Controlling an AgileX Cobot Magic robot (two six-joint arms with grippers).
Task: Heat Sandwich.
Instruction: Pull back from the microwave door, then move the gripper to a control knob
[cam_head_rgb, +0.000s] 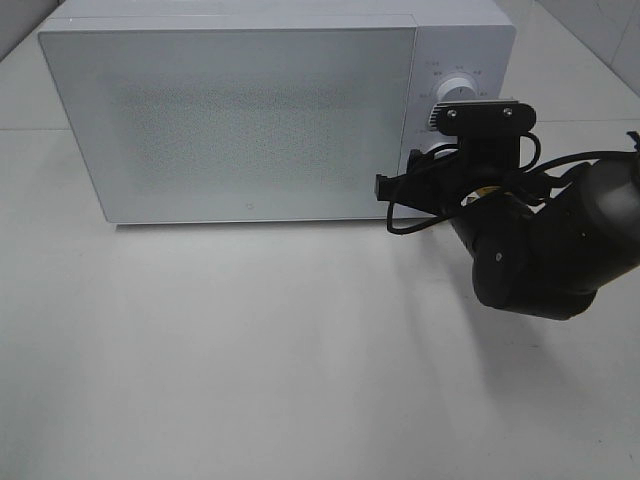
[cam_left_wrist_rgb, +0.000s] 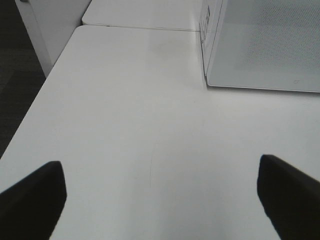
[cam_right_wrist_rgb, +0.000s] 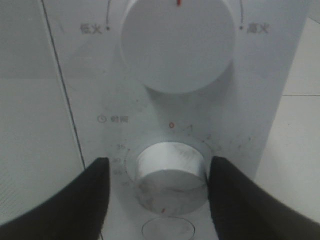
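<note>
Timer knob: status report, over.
Right gripper open, straddling timer knob. Left gripper open over table. Sandwich not visible; microwave door shut. Nothing obstructing.

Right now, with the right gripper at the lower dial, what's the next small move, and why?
Probably close the right gripper onto the timer knob, and only then turn it. The gripper straddles the knob squarely, but a gap shows on one side, so it does not look gripped yet. The microwave door appears shut, which suits setting the time.
</note>
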